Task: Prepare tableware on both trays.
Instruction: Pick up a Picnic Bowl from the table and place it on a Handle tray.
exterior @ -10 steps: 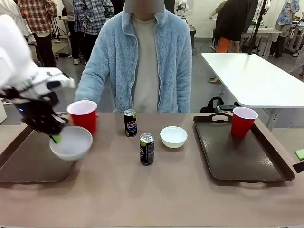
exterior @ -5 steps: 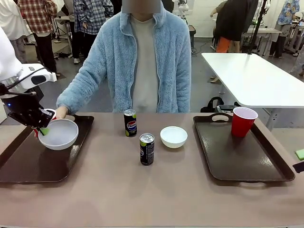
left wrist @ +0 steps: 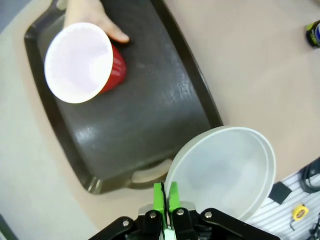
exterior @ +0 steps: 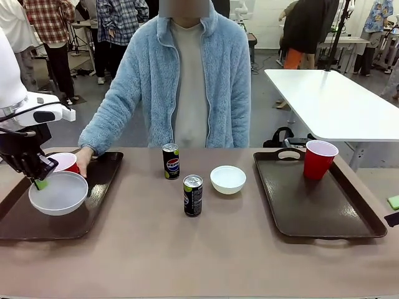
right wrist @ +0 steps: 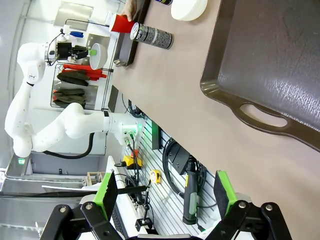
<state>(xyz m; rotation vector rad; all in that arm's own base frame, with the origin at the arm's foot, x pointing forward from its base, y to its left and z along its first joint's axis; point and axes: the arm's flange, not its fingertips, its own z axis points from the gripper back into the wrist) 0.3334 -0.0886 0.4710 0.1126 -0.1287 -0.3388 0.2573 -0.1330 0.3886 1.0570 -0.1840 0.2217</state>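
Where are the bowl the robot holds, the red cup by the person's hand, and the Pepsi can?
white bowl (exterior: 59, 194), front view, its inside.
red cup (exterior: 63, 162), front view, its white mouth.
Pepsi can (exterior: 171, 164), front view, its logo.

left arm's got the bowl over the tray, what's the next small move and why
Probably lower the bowl onto the bare part of the left tray, then release. The left gripper is shut on its rim with the bowl above the tray, and the red cup by the person's hand stands farther back, apart from it.
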